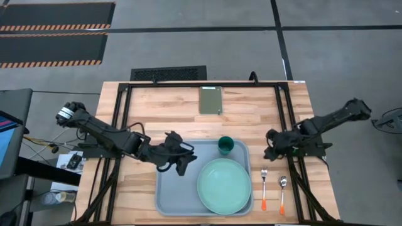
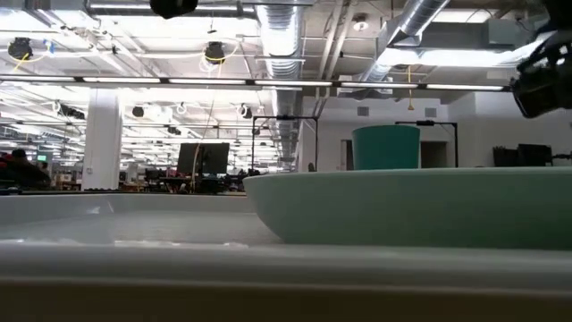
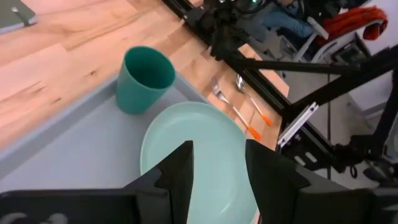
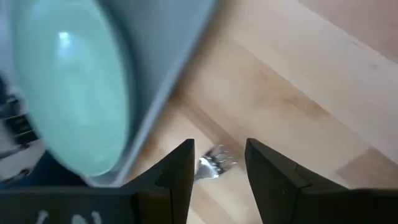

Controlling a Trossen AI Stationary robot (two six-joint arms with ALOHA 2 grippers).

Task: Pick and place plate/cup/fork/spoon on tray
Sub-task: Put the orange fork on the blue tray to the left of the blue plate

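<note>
In the lower centre of the high view, the plate [image 1: 225,186] is lying on the tray [image 1: 169,194], with the cup [image 1: 226,145] standing at the tray's upper right corner, just above the plate. The left tool [image 1: 182,158] is hovering released over the tray's upper left part. Right of the tray, the fork [image 1: 264,187] and spoon [image 1: 282,193] are lying side by side on the counter [image 1: 251,110], while the right tool [image 1: 271,150], also released, is hanging just above the fork's tines.
</note>
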